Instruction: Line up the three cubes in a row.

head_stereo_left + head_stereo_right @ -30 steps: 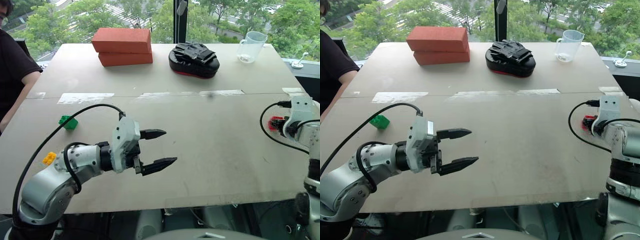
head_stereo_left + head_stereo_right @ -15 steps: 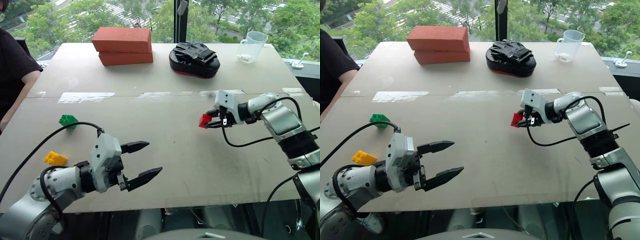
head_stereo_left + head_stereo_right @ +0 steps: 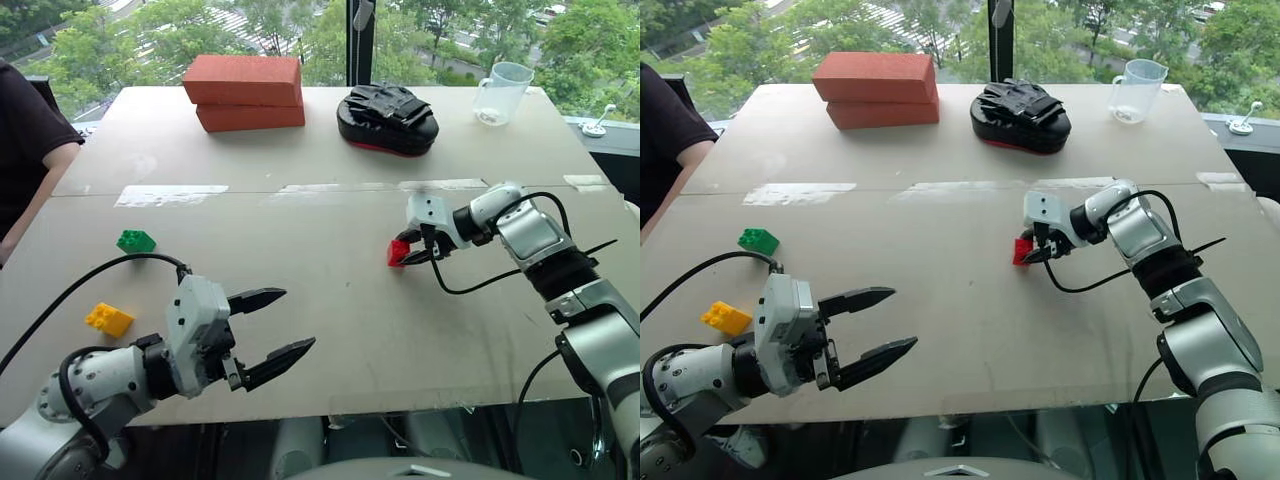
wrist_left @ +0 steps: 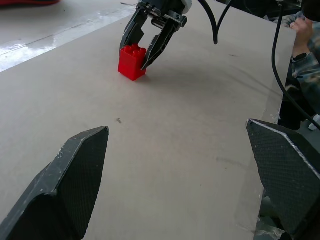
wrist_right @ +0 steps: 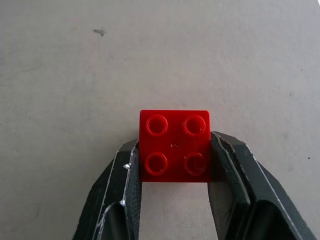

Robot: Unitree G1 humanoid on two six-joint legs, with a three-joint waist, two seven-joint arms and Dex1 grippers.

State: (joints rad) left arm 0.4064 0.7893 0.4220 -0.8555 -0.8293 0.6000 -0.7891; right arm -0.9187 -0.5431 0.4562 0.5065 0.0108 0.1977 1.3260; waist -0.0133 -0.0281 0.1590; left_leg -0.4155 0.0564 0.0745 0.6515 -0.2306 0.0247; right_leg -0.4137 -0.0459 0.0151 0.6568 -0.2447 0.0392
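From the head cameras, the right hand [image 3: 404, 252] reaches in toward the middle of the bench [image 3: 330, 310], clenched on the red cube [image 3: 398, 252], which sits low at the bench surface. Over on the robot's left side, the green cube [image 3: 135, 241] lies on the bench, and the yellow cube [image 3: 109, 319] sits nearer the front edge, the two apart from each other and well apart from the red one. The left hand [image 3: 272, 327] hovers near the front edge, fingers spread wide, grasping nothing. At the far side sit two stacked bricks [image 3: 245, 93], a black padded mitt [image 3: 388, 119] and a clear measuring cup [image 3: 500, 93]. A person's arm [image 3: 30, 160] shows at the far left.

Left wrist view now: its own two fingers stand far apart, and beyond them the other hand pinches the red cube, whose lower edge looks to touch the bench.

Right wrist view: the red cube, four studs facing the camera, is squeezed between both fingers [image 5: 121, 190].
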